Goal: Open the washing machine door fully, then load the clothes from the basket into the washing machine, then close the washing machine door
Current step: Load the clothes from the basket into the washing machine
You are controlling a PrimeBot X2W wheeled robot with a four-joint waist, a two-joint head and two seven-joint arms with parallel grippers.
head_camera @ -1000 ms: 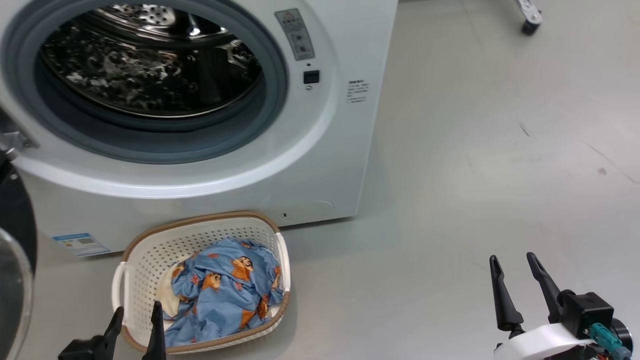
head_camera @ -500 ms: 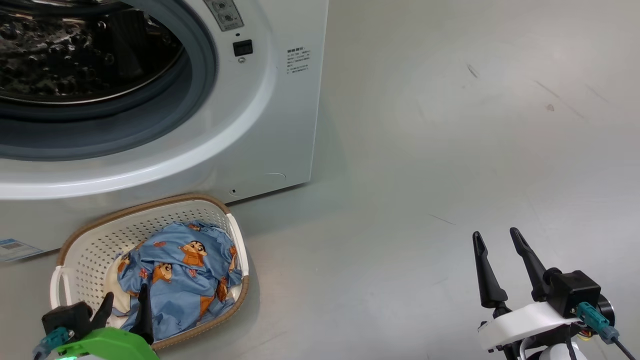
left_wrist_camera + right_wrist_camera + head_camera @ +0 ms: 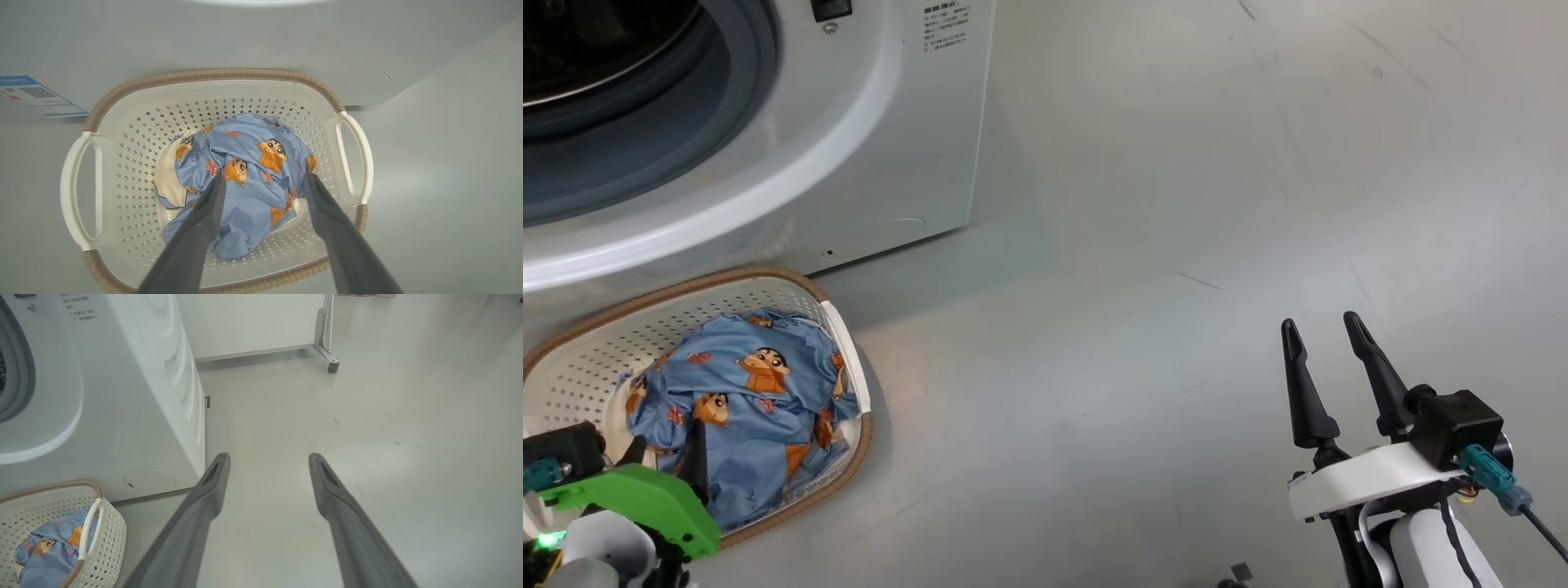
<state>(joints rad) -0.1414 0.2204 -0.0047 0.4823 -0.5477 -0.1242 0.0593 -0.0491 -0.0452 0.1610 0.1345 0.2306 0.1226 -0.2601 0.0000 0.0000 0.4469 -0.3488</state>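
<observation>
The cream-white basket [image 3: 686, 282] with a brown rim stands on the floor against the washing machine [image 3: 874, 147]. In it lie the clothes [image 3: 743, 392], light blue with orange cartoon figures. My left gripper [image 3: 663, 445] is open over the basket's near side. In the left wrist view its fingers spread over the clothes [image 3: 253, 163], the gripper [image 3: 266, 178] holding nothing; whether the tips touch the fabric I cannot tell. A cream-white piece [image 3: 167, 183] peeks out at the pile's left. My right gripper [image 3: 1321, 322] hangs open over bare floor, far right of the basket. The washing machine door is out of view.
The washer's grey gasket [image 3: 645, 155] shows at the upper left, its opening uncovered. A blue label [image 3: 36, 96] is stuck low on the washer's front. Behind the washer stands a white panel on a metal caster [image 3: 333, 366]. Grey floor spreads to the right.
The head camera has swung right and down, sliding washer and basket toward the left edge. More of my left arm shows, fingers reaching further over the clothes. Both grippers stay open.
</observation>
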